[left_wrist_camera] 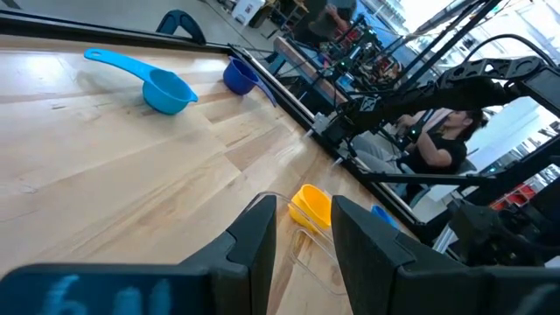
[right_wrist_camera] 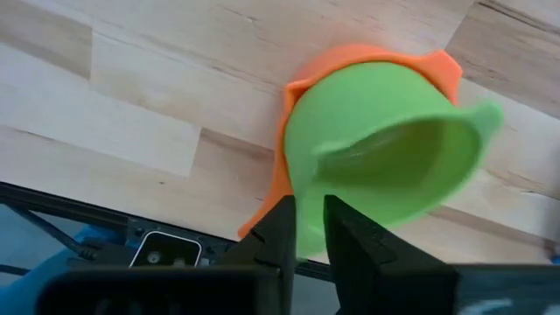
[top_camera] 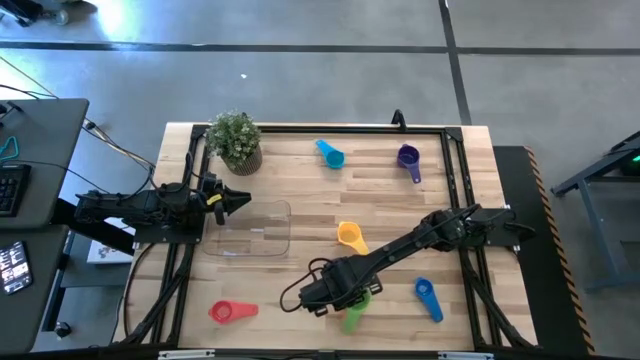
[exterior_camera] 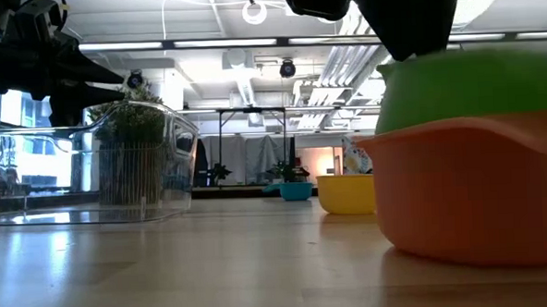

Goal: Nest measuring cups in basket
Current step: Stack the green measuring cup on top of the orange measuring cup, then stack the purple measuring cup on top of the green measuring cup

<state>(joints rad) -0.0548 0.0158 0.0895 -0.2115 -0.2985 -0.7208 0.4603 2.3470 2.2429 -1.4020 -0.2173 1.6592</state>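
Right gripper (top_camera: 322, 293) down low near the front edge of the worktop (top_camera: 300, 200), just right of centre, over the green cup (right_wrist_camera: 385, 171). Green cup sitting nested in the orange cup (right_wrist_camera: 367, 66), orange rim peeking out around it, both on the wood close to that front edge. Right fingers (right_wrist_camera: 284, 227) standing a narrow gap apart, straddling the green cup's rim at one side; touching it or only just off it, cannot tell. Seen level from the table, green bowl stacked in orange right up close, dark arm hanging above. Left gripper (top_camera: 235, 201) hovering at the left end of the clear basket (top_camera: 270, 212), jaws spread with a plain gap between the two fingers (left_wrist_camera: 254, 241), gripping nothing. Basket lying left of centre on the worktop, nothing visible inside it. Yellow cup (top_camera: 350, 237) near the middle, just right of the basket. Light blue cup (top_camera: 330, 154) towards the back edge, centre; purple cup (top_camera: 408, 158) further right along the back. Blue cup (top_camera: 427, 297) near the front right, beside the nested pair but apart. Red-pink cup (top_camera: 227, 312) alone at the front left. Small potted plant (top_camera: 236, 141) at the back left corner, behind the basket.
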